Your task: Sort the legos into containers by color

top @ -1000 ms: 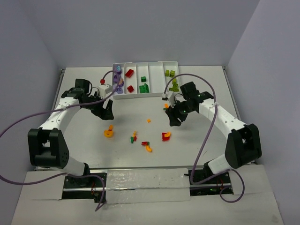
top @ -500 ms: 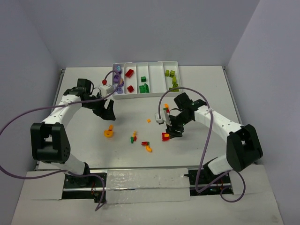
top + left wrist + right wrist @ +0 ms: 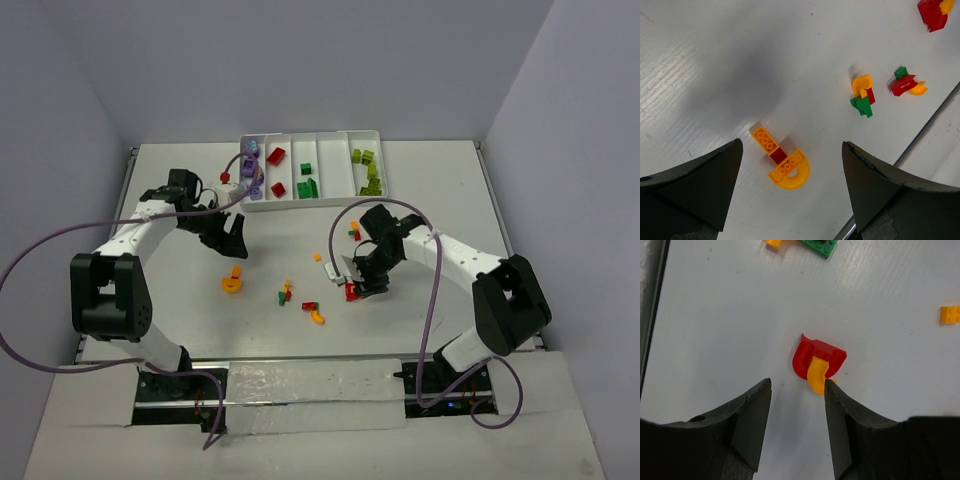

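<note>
1. My right end effector (image 3: 796, 386) is released: its two fingers are spread and grasp nothing, low over the counter (image 3: 715, 315).
2. Just ahead of its fingertips lies one red arched lego (image 3: 817, 356) with one yellow curved lego (image 3: 816, 380) joined to it. The yellow one reaches toward the gap, hard by one finger, and I cannot tell whether they touch.
3. Farther ahead, at the edge of that wrist view, is one green plate (image 3: 817, 245). Off to one side sits one small orange brick (image 3: 951, 314).
4. My left end effector (image 3: 790, 147) is also released, its fingers wide apart with nothing between the pads.
5. On the counter in the gap between its fingers lies one orange cluster (image 3: 785, 162) of three joined pieces: one orange brick, one dark red piece and one orange half ring.
6. Beyond it to one side is one mixed clump (image 3: 862, 95) of yellow, red and green. Just past that is a second clump (image 3: 905, 85) in the same three colours.
7. The white tray (image 3: 335, 165) lies beyond both end effectors and has five compartments.
8. The compartment nearest my left end effector holds purple legos (image 3: 250, 165), too bunched for me to count.
9. The next holds two red legos (image 3: 277, 156), and the next holds dark green legos (image 3: 307, 186).
10. The compartment at the right end holds lime legos (image 3: 365, 158).
</note>
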You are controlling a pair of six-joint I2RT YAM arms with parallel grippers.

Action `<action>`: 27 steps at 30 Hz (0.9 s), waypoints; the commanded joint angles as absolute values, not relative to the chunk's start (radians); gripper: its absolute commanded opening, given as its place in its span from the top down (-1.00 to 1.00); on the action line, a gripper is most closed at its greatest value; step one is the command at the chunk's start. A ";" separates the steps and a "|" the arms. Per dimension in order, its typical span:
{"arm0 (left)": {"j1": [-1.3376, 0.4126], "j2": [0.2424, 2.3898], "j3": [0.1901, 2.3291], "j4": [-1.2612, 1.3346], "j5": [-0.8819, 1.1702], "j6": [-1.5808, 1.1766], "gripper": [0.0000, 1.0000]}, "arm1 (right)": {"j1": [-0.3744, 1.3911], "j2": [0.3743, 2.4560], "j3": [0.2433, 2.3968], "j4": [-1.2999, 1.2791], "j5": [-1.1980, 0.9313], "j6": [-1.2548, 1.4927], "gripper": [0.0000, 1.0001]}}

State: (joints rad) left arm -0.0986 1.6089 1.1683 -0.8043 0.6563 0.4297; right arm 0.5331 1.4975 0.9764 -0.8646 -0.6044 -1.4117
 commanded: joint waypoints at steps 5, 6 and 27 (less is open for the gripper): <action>-0.106 1.612 1.207 -0.778 0.682 0.436 -0.80 | 0.545 1.561 1.019 -0.807 -0.560 -1.437 -0.07; -0.106 1.614 1.207 -0.776 0.683 0.436 -0.80 | 0.546 1.568 1.021 -0.801 -0.557 -1.436 -0.07; -0.104 1.648 1.204 -0.761 0.680 0.436 -0.80 | 0.575 1.623 1.019 -0.748 -0.526 -1.398 -0.05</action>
State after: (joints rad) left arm -0.0994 1.6394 1.1694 -0.7942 0.6563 0.4297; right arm 0.5620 1.6124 0.9890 -0.7699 -0.5276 -1.4066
